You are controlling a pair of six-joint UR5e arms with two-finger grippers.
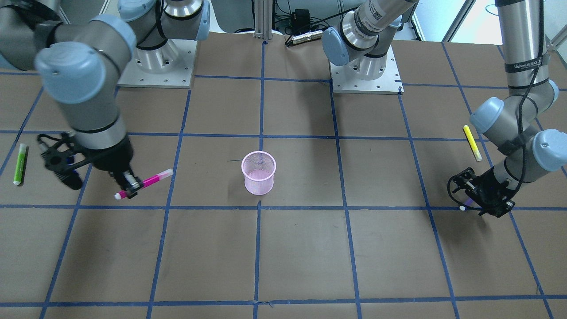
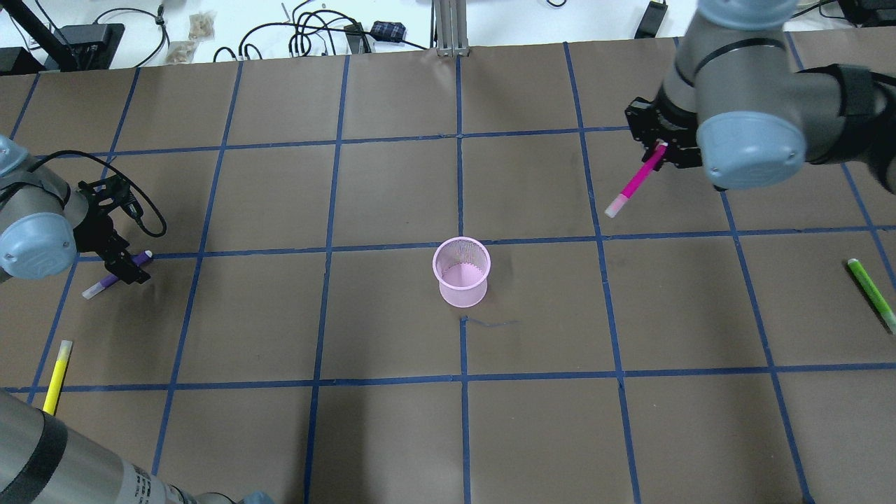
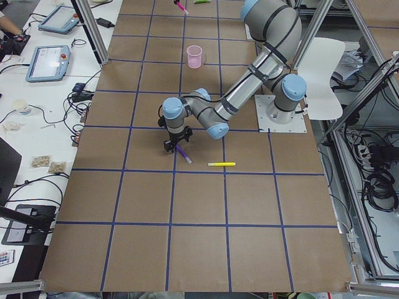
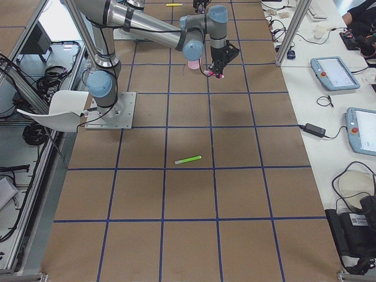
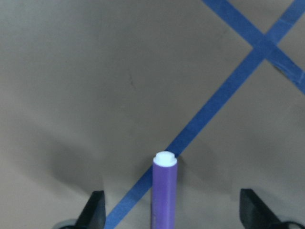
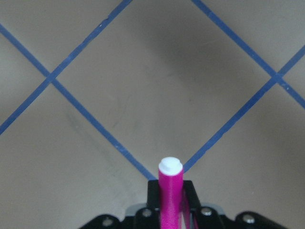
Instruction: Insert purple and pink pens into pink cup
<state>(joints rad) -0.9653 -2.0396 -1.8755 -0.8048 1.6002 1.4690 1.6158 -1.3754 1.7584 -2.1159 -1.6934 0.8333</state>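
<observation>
The right fingers (image 6: 189, 194) are clenched on the pink pen (image 2: 635, 180), held above the tabletop (image 2: 392, 196) at the overhead view's upper right, well apart from the cup (image 2: 460, 271) at centre. The left fingers (image 5: 95, 211) are spread either side of the purple pen (image 5: 165, 191) at far left. This looks like the pick-up stage. Next, the left should close, then each pen needs carrying over the cup's rim.

The pink cup (image 2: 461, 274) is standing alone, open table (image 2: 392, 196) stretching away on every side; the yellow pen (image 2: 57, 367) and green pen (image 2: 871, 283) are lying well apart, near the ends.
</observation>
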